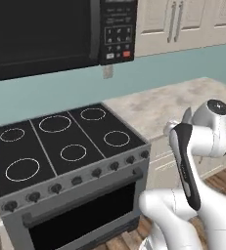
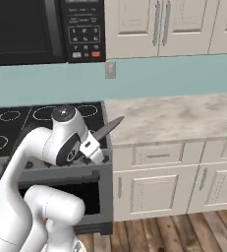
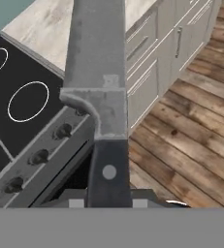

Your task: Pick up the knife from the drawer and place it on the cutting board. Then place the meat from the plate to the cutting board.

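The knife (image 2: 106,129) is off every surface, carried in the air in front of the stove (image 1: 60,141), near its right front corner and beside the marble counter (image 2: 174,118). Its grey blade juts up and forward from the hand, likely kept clear of the edges while it travels toward the cutting board. The gripper (image 2: 93,147) is nearly closed, clamped on the black handle (image 3: 108,174); in the hand view the blade runs straight away from the fingers, over the stove knobs (image 3: 40,156) and cabinet drawers (image 3: 140,48).
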Motion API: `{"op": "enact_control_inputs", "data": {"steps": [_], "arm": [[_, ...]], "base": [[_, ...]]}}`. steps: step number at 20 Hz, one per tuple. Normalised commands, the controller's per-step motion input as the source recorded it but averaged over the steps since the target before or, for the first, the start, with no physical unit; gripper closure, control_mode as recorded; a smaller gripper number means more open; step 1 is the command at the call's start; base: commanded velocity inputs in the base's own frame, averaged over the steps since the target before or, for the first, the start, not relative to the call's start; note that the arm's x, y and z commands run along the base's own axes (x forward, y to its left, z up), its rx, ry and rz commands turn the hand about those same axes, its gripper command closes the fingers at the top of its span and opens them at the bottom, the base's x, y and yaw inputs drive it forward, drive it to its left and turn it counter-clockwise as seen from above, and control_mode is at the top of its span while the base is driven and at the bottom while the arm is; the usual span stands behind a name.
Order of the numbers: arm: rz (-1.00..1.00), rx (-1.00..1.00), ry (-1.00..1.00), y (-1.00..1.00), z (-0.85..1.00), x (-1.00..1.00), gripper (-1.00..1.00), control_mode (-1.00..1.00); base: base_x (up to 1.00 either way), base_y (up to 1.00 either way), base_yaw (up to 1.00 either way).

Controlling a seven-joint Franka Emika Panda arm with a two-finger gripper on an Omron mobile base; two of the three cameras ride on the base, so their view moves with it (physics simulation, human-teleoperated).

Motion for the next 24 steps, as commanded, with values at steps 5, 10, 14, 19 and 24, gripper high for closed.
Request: {"op": "enact_control_inputs", "data": {"steps": [5,10,14,19,24], "arm": [[0.00,0.00,0.00,0.00,0.00,0.00,1.00,1.00],[0.00,0.00,0.00,0.00,0.00,0.00,1.00,1.00],[0.00,0.00,0.00,0.00,0.00,0.00,1.00,1.00],[0.00,0.00,0.00,0.00,0.00,0.00,1.00,1.00],[0.00,0.00,0.00,0.00,0.00,0.00,1.00,1.00]], "base": [[0.00,-1.00,-0.65],[0.01,-0.71,-0.81],[0.00,-0.13,-0.96],[0.00,0.00,-1.00],[0.00,0.00,-1.00]]}}
